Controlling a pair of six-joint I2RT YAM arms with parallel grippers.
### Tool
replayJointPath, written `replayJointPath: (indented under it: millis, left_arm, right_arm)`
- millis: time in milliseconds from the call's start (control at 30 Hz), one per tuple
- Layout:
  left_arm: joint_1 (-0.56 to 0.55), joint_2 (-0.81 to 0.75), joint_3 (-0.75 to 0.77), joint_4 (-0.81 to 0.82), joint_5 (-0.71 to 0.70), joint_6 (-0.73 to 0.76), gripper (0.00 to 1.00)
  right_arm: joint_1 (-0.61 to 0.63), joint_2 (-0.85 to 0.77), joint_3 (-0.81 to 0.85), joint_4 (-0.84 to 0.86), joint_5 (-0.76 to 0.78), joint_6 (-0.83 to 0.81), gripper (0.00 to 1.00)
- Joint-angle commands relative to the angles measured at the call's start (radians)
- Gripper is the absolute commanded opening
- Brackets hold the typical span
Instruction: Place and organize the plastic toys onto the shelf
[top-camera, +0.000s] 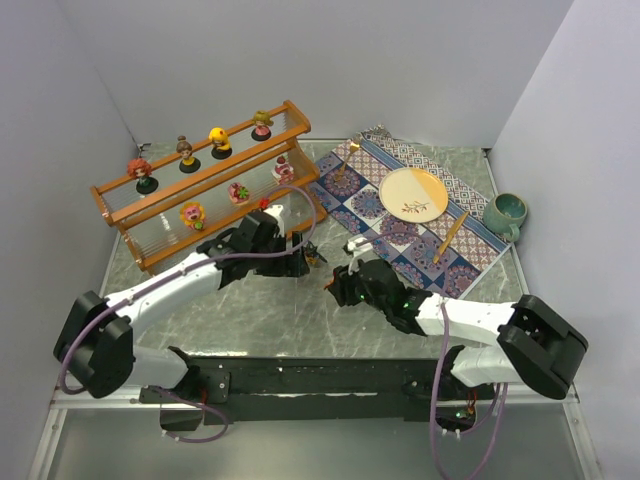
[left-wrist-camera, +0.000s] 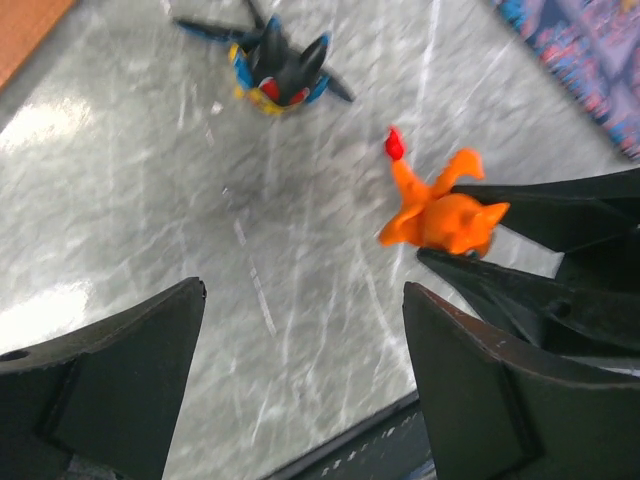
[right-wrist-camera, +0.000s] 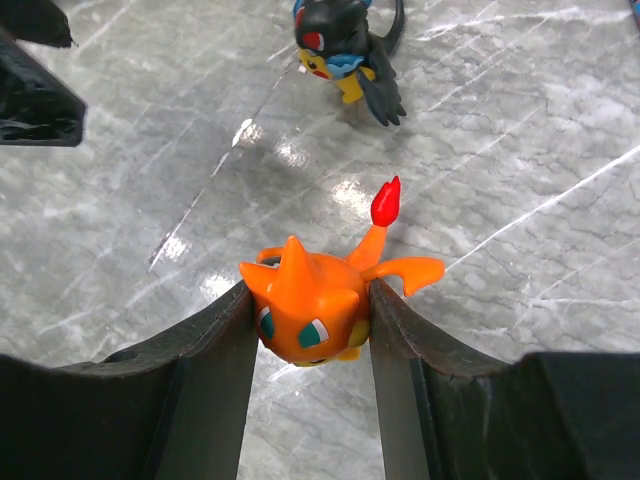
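Note:
The shelf (top-camera: 205, 178) stands at the back left with several plastic toys on its rails, among them a yellow-haired doll (top-camera: 219, 141) and a pink flowery one (top-camera: 238, 191). My right gripper (right-wrist-camera: 308, 295) is shut on an orange toy (right-wrist-camera: 305, 312) with a red tail tip, just above the marble table; the toy (left-wrist-camera: 445, 212) also shows in the left wrist view. A black spiky toy (right-wrist-camera: 345, 45) lies on the table just beyond it, also visible as the dark toy (left-wrist-camera: 278, 68) ahead of my left arm. My left gripper (left-wrist-camera: 303, 290) is open and empty over bare marble, close to the right gripper's left.
A patterned blue mat (top-camera: 430, 240) lies at the back right with a cream plate (top-camera: 414, 193) and a wooden stick (top-camera: 450, 235) on it. A teal mug (top-camera: 505, 212) stands by the right wall. White walls close in on three sides.

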Motion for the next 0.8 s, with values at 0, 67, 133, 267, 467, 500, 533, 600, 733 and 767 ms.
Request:
replayJointPath:
  millis: [0, 67, 133, 267, 467, 500, 533, 600, 733, 767]
  left_arm:
    - [-0.003, -0.071, -0.064, 0.216, -0.021, -0.051, 0.84]
    - [-0.003, -0.074, -0.081, 0.231, -0.03, -0.048, 0.84]
    - [-0.003, -0.074, -0.09, 0.248, -0.032, -0.042, 0.84]
    - [-0.003, -0.068, -0.112, 0.284, -0.02, -0.037, 0.84]
    - [-0.003, -0.094, -0.147, 0.339, -0.06, -0.051, 0.85]
    - [-0.003, -0.1, -0.153, 0.348, -0.066, -0.045, 0.85]
    - [-0.003, -0.106, -0.163, 0.356, -0.078, -0.041, 0.86]
    - [-0.003, -0.105, -0.161, 0.357, -0.076, -0.03, 0.86]
    - [-0.003, -0.124, -0.149, 0.339, -0.127, -0.016, 0.86]
    - [-0.003, -0.14, -0.155, 0.337, -0.154, -0.014, 0.86]
  right_arm:
    - [-0.017, -0.002, -0.017, 0.137, -0.045, 0.049, 0.0]
    - [-0.017, 0.015, -0.028, 0.145, -0.034, 0.036, 0.0]
    - [-0.017, 0.023, -0.03, 0.149, -0.045, 0.032, 0.0]
    - [-0.017, 0.029, -0.007, 0.137, -0.088, 0.032, 0.0]
    - [-0.017, -0.001, 0.03, 0.097, -0.102, 0.027, 0.0]
    - [-0.017, -0.006, 0.038, 0.079, -0.099, 0.021, 0.0]
    - [-0.02, -0.014, 0.047, 0.071, -0.097, 0.009, 0.0]
    - [-0.03, -0.024, 0.068, 0.051, -0.095, -0.002, 0.0]
    - [-0.069, -0.054, 0.127, 0.007, -0.114, -0.037, 0.0]
    - [-0.081, -0.055, 0.139, -0.001, -0.147, -0.045, 0.0]
